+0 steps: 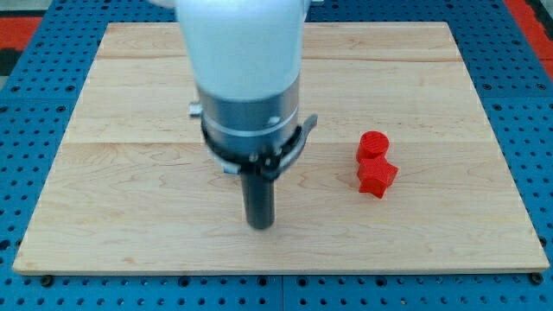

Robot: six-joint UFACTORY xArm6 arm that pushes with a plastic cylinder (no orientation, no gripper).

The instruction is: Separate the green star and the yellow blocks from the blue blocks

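Note:
My tip (259, 226) rests on the wooden board (130, 199), a little left of the middle and toward the view's bottom. The wide white and grey arm body (246, 78) above it hides much of the board's middle. No green star or yellow block shows. A small pale blue sliver (227, 168) peeks out at the arm body's lower left edge; I cannot tell what it is. Any blocks behind the arm are hidden.
Two red blocks sit touching at the view's right of my tip: a red cylinder (374, 143) above and an angular red block (377, 177) below. The board lies on a blue perforated table (26, 112).

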